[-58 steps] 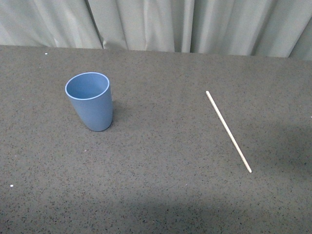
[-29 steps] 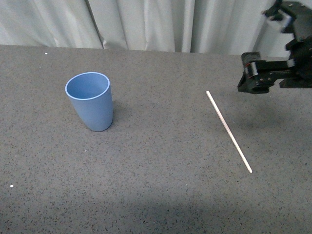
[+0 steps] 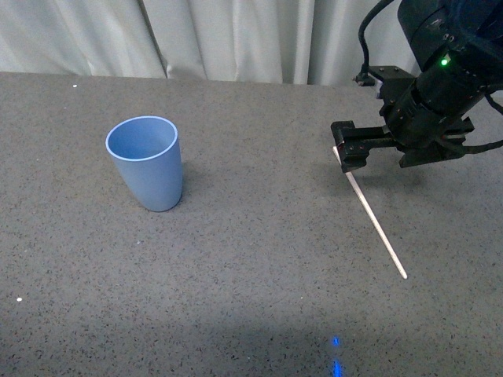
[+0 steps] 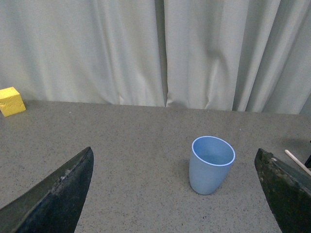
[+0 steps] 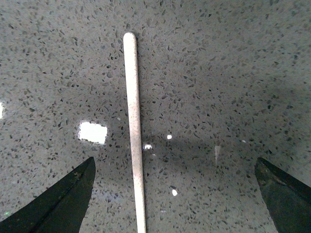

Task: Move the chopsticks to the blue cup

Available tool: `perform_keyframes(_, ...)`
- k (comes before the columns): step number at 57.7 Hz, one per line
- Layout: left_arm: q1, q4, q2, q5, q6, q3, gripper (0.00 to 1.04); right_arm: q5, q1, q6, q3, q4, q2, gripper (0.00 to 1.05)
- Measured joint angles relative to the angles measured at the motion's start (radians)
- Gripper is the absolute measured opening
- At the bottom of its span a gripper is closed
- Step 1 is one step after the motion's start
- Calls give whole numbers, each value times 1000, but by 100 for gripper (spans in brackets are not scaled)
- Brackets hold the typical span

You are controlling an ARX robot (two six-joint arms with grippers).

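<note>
The blue cup (image 3: 145, 161) stands upright and empty on the grey speckled table, left of centre. The chopstick (image 3: 379, 229), a single pale stick, lies flat on the table at the right, slanting away towards the far left. My right gripper (image 3: 391, 153) hovers open over its far end. In the right wrist view the chopstick (image 5: 133, 136) lies on the table between the spread fingers, nearer one of them, and the gripper (image 5: 175, 160) touches nothing. My left gripper (image 4: 174, 151) is open and empty, facing the cup (image 4: 210, 165) from a distance. The left arm is out of the front view.
A pale curtain (image 3: 236, 39) hangs along the table's far edge. A yellow block (image 4: 10, 101) sits on the table near the curtain, seen only in the left wrist view. The chopstick's tip (image 4: 297, 160) shows beyond the cup there.
My right arm has come into the front view from the right and moved left and down, from beside the chopstick's far end to over it. The cup and the chopstick have not moved.
</note>
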Motion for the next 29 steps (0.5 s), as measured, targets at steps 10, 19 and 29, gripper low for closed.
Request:
perform_keyframes(10,0,0,0,0,0,0,98,-6,7,16,75,-52,65,95)
perform_keyframes(19,0,0,0,0,0,0,98,-6,20,26,129,-87,96,95)
perform_keyframes(29,0,0,0,0,0,0,98,10,45,33,169,-117,125,68)
